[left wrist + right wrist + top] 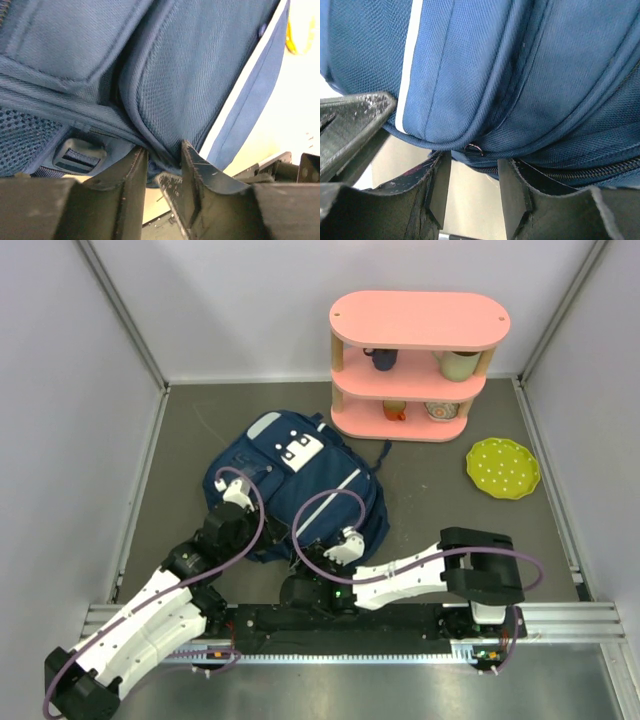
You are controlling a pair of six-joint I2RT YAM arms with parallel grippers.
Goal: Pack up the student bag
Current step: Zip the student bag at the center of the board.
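Student bag (pixel 300 475) lies straight ahead, long axis running away. L gripper (pixel 162 167) pinches fabric at its left edge; R gripper (pixel 474 172), narrowly apart, empty, at near hem.

On the table (pixel 450 530), left of centre, the bag (pixel 300 480). Behind it to the right, near the back wall, the shelf (pixel 420 320), with a mug (pixel 381 359) and a cup (pixel 459 364) on the middle tier. Right of the bag, before the shelf, the plate (pixel 503 468). At the bag's left edge, the left gripper (pixel 237 492); at its near edge, the right gripper (pixel 345 543).
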